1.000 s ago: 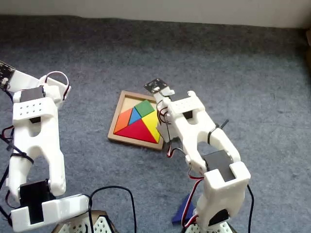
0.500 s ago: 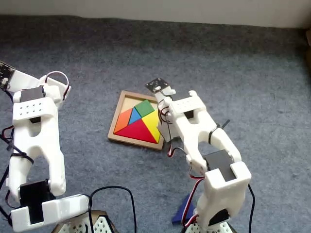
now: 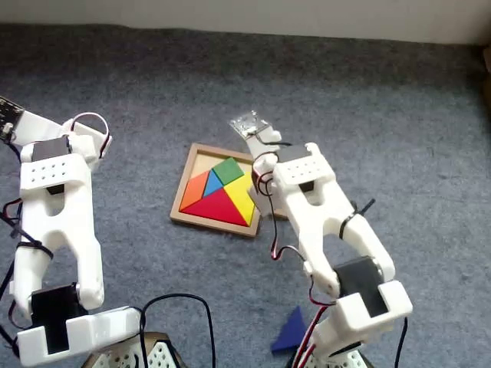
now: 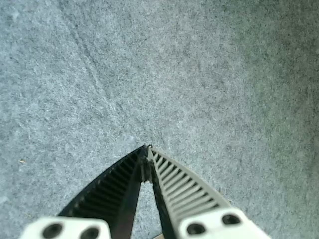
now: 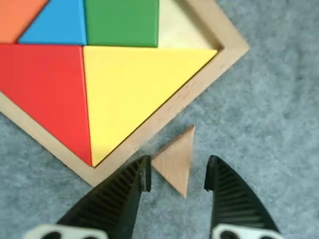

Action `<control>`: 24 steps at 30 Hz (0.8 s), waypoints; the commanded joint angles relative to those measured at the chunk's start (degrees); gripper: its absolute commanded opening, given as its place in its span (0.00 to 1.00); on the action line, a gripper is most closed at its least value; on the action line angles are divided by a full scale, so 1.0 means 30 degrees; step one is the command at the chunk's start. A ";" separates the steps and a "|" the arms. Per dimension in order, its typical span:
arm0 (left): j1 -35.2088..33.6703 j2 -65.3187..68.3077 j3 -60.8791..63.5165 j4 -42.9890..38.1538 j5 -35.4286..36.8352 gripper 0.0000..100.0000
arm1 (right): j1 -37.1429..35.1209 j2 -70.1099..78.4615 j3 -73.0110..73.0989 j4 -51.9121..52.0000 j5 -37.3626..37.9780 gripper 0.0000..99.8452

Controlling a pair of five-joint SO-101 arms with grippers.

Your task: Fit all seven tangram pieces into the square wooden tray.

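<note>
Two pincers hang over a grey carpet. The left pincer is clenched tight with nothing in it, its tips pressed together, and only carpet lies under it. The square wooden tray lies well off to the right of that pincer. It sits just in front of the right pincer, a little to one side.

Five flat pieces lie in the tray: an orange parallelogram, a small blue triangle, a green square, a big red triangle and a big yellow triangle. A bare spot shows beside the green square.

The right pincer is released, its fingers about half open. A plain wood triangle lies flat on the carpet between them, just outside the tray's rim. One corner is right beside the finger nearer the tray.

A dark blue triangle lies on the carpet far behind the right pincer, by that arm's base.
</note>
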 commanded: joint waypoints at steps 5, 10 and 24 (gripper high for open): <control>0.0366 -0.0718 -0.0542 -0.0293 -0.0234 0.01 | 0.0103 -0.2007 0.1714 -0.1597 0.0996 0.18; 0.0366 -0.0718 -0.0542 -0.0293 -0.0234 0.01 | 0.0132 -0.0806 0.1656 -0.1597 0.0996 0.19; 0.0366 -0.0718 -0.0542 -0.0293 -0.0234 0.01 | -0.0015 0.3795 -0.3004 0.0044 0.0234 0.19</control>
